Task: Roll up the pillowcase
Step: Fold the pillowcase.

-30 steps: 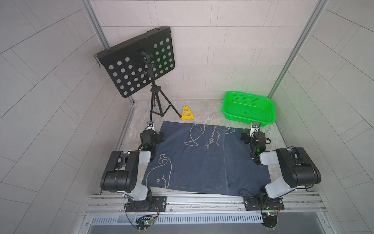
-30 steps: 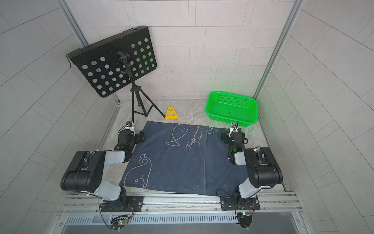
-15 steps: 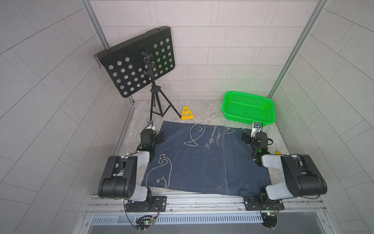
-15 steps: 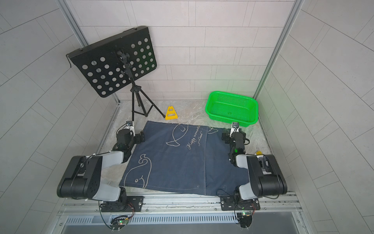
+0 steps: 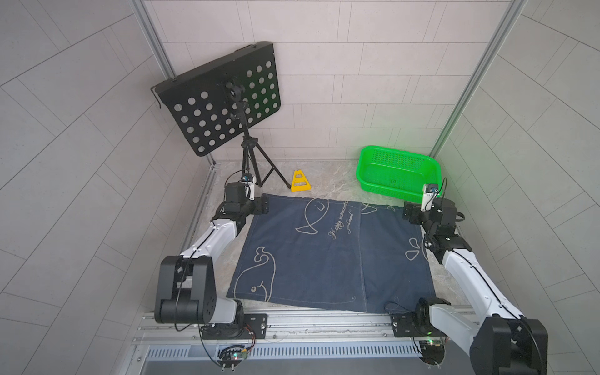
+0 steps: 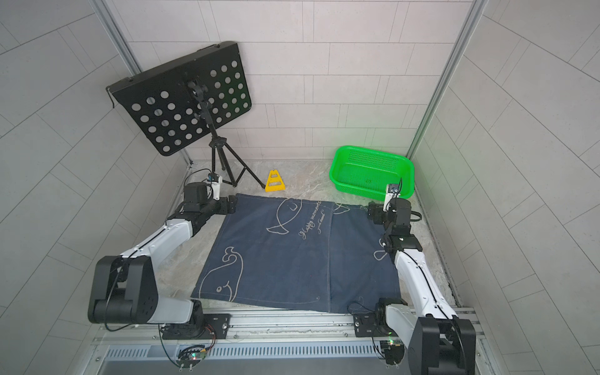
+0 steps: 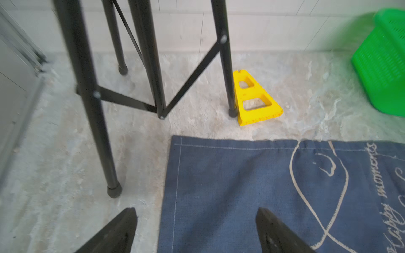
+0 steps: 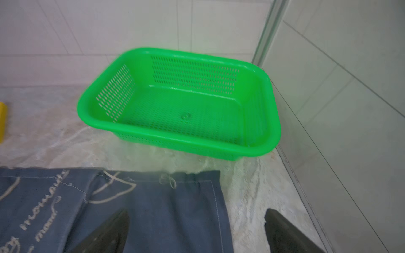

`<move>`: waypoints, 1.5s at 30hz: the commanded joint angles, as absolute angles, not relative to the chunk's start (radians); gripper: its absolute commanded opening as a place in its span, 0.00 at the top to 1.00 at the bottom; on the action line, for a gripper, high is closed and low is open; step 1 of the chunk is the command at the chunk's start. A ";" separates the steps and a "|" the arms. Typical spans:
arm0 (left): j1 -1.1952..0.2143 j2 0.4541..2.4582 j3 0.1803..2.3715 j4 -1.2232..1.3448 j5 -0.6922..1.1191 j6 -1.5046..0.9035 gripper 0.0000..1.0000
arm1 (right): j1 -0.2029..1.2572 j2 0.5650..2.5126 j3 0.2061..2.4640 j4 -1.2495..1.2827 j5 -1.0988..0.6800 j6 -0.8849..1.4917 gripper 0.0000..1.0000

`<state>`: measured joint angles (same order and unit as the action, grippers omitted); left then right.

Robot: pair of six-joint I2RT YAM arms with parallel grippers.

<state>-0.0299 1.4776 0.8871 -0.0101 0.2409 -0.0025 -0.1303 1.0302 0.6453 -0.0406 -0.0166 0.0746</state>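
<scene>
Left wrist view: left gripper (image 7: 196, 211), jaws spread, straddles the pillowcase (image 7: 241, 175) edge, corner just ahead; right gripper (image 8: 197, 211) likewise spread. Best pinch both corners evenly before rolling.

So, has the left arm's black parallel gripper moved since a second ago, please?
Yes: in a top view the left gripper has moved away from the robot's base, nearer the black perforated music stand's tripod.

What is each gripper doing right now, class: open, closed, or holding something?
Left gripper: open, holding nothing, at the pillowcase edge.
Right gripper: open, holding nothing.
</scene>
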 commanded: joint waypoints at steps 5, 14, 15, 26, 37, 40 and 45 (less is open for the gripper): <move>-0.101 1.693 1.077 -0.202 0.126 0.003 0.11 | -0.187 1.177 0.733 -0.285 -0.002 0.091 0.01; -0.143 1.919 1.330 -0.329 -0.040 -0.006 0.14 | -0.270 1.282 0.782 -0.301 0.002 0.143 0.02; -0.141 1.936 1.348 -0.342 -0.055 -0.016 0.15 | -0.274 1.287 0.786 -0.302 0.004 0.139 0.02; -0.075 2.046 1.482 -0.444 0.060 -0.059 0.18 | -0.278 1.288 0.790 -0.304 0.045 0.111 0.02; -0.040 2.136 1.586 -0.531 0.141 -0.072 0.21 | -0.293 1.305 0.799 -0.308 0.050 0.104 0.02; -0.024 2.169 1.619 -0.573 0.167 -0.083 0.24 | -0.298 1.305 0.801 -0.311 0.049 0.101 0.02; -0.019 2.192 1.638 -0.609 0.172 -0.089 0.25 | -0.302 1.300 0.801 -0.311 0.052 0.095 0.02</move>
